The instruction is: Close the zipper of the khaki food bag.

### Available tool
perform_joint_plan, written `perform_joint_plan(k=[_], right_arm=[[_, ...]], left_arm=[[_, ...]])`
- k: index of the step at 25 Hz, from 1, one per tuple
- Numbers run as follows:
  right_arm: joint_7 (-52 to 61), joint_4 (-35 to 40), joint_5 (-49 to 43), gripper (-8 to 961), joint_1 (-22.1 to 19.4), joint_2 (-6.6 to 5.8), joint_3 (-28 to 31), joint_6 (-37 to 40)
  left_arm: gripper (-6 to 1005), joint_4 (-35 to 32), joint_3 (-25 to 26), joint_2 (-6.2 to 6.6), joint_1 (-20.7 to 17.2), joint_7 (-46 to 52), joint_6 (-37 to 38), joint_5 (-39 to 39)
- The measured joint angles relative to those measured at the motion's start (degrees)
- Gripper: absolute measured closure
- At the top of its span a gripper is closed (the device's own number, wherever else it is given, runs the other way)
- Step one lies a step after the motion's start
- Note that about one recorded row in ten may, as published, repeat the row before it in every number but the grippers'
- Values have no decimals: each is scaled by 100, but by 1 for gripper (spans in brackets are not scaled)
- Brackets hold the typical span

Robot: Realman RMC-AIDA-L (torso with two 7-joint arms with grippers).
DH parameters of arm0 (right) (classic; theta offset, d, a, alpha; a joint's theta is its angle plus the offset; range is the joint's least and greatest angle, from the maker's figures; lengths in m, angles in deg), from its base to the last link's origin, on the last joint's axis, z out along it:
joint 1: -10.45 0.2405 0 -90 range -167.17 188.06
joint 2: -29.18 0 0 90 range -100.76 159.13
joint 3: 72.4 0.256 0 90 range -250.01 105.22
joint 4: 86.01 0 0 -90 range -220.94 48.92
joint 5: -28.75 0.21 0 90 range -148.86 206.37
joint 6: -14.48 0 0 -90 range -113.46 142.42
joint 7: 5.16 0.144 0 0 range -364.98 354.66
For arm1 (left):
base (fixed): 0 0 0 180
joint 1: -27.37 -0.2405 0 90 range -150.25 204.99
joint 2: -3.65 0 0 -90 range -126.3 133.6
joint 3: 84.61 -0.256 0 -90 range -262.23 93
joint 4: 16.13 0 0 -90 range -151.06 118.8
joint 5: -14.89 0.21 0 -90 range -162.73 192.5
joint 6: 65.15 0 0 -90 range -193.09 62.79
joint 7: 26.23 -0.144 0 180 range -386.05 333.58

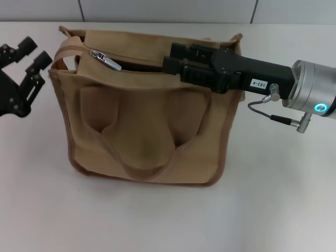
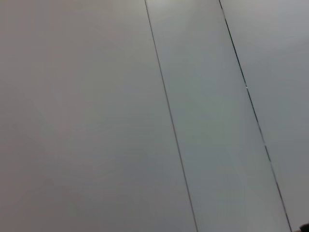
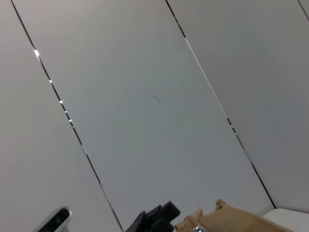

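Note:
The khaki food bag [image 1: 144, 123] stands on the white table, its front pockets and a looped handle facing me. Along the top the zipper [image 1: 105, 59] is parted, showing a dark gap, and its silver slider and pull tab sit near the bag's left end. My right gripper [image 1: 170, 58] reaches in from the right, level with the bag's top edge, open and holding nothing, with the slider well to its left. My left gripper [image 1: 34, 52] is moving, part open, beside the bag's left side. A tan corner of the bag [image 3: 231, 220] shows in the right wrist view.
A grey panelled wall [image 1: 168, 10] runs behind the table. White tabletop [image 1: 168, 220] lies in front of the bag and to both sides. The left wrist view shows only wall panels [image 2: 96, 116].

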State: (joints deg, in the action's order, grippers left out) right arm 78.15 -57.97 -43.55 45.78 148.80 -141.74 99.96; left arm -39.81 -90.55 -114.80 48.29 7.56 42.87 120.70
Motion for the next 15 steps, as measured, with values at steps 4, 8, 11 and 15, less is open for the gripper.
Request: perform_joint_plan(k=[4, 8, 11, 15], right_arm=[[0, -1, 6, 319, 0, 0, 0, -3], [0, -2, 8, 319, 0, 0, 0, -7], [0, -1, 8, 319, -1, 0, 0, -9], [0, -8, 8, 319, -2, 0, 0, -20]], left_arm=[[655, -140, -297, -16, -56, 16, -16, 0], [647, -147, -371, -24, -62, 12, -28, -2], [641, -147, -373, -25, -62, -5, 13, -15], [633, -146, -374, -20, -62, -44, 37, -19]])
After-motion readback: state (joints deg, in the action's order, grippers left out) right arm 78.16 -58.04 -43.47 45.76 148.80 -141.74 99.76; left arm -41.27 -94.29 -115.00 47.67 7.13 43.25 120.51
